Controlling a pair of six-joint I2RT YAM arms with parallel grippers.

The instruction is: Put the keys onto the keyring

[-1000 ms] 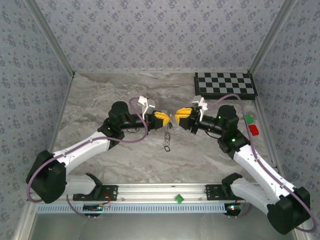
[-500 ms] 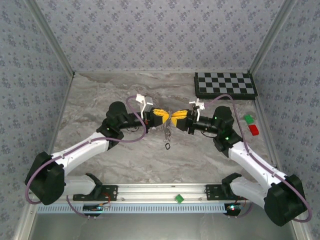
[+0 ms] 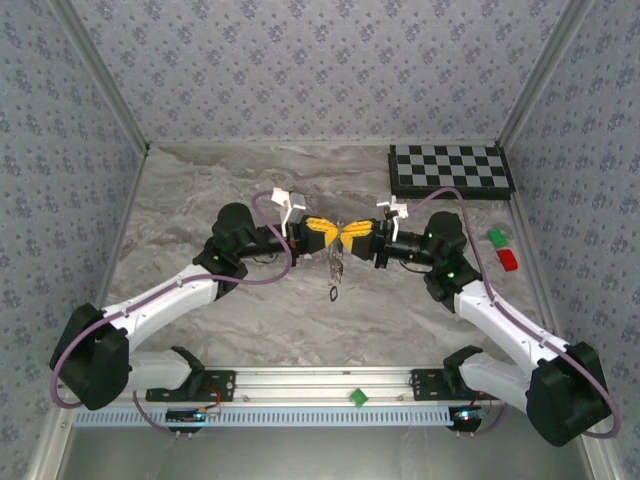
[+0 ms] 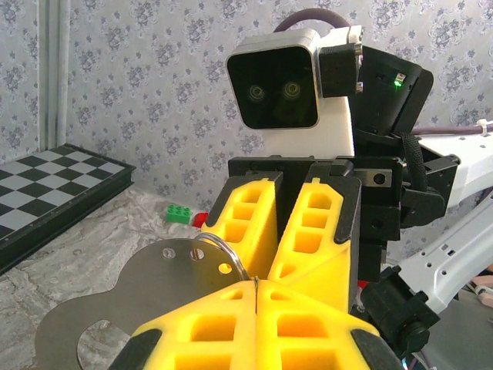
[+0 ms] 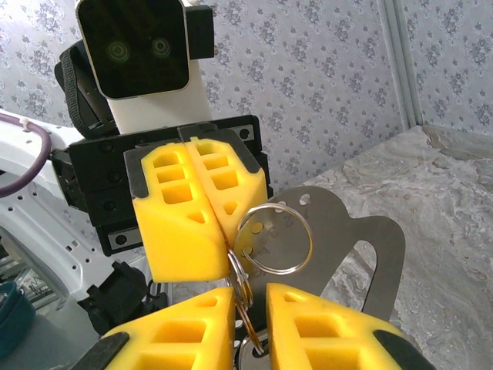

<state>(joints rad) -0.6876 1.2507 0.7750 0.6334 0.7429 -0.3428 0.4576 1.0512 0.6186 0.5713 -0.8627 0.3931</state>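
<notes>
1. The left gripper (image 4: 256,297) is clamped tight, its yellow fingers pressed together with no gap, pinching the keyring (image 5: 310,237) right at the seam.
2. The right gripper (image 5: 249,297) sits nose to nose with it, jaws a narrow slit apart. A second small ring runs edge-on through that slit, but whether the pads bite it cannot be told.
3. The keyring is a thin bright wire loop with a clear centre, threaded through a hole in a flat metal tag (image 5: 350,239).
4. The keys (image 3: 335,270) dangle below the meeting fingertips, over the middle of the tabletop (image 3: 200,200). They are too small to count.
5. There is bare marble all round. The chessboard (image 3: 450,170) sits in the far right corner, and the green brick (image 3: 498,237) and red brick (image 3: 507,259) lie by the right edge, well apart from the grippers.
</notes>
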